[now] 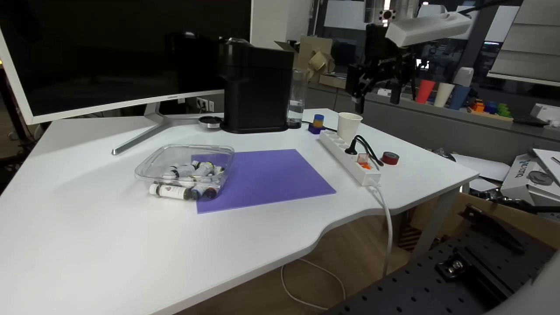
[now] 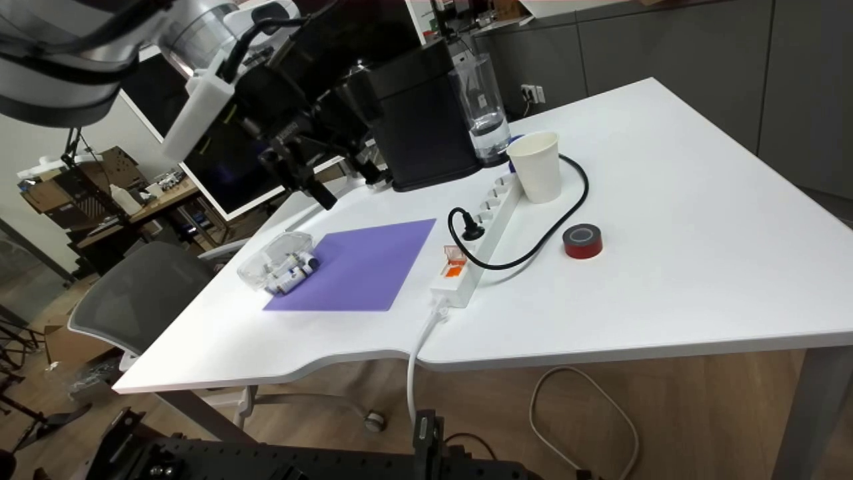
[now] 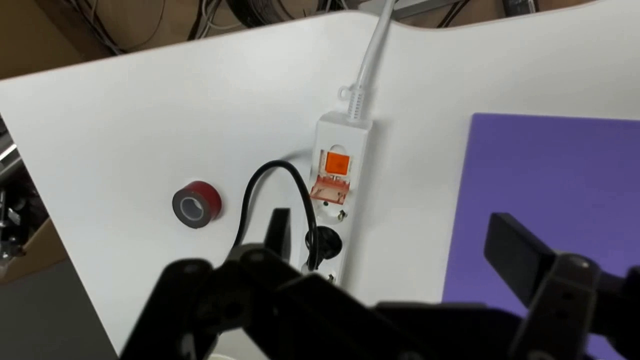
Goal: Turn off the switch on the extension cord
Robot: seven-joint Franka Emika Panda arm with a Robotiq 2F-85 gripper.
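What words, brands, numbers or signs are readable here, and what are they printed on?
"SAMSUNG": lower edge of the monitor; small, so a likely reading.
Too blurred: pale lettering on the end effector.
Too blurred: print on the white box in the background.
Too small: print on the labelled bottles.
Too small: faint marks beside the orange switch on the power strip.
I can read no numbers.

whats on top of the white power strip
On the white power strip: an orange switch, its reddish see-through flap flipped open, and a black plug in a socket. The plug covers that socket, so its holes cannot be seen.
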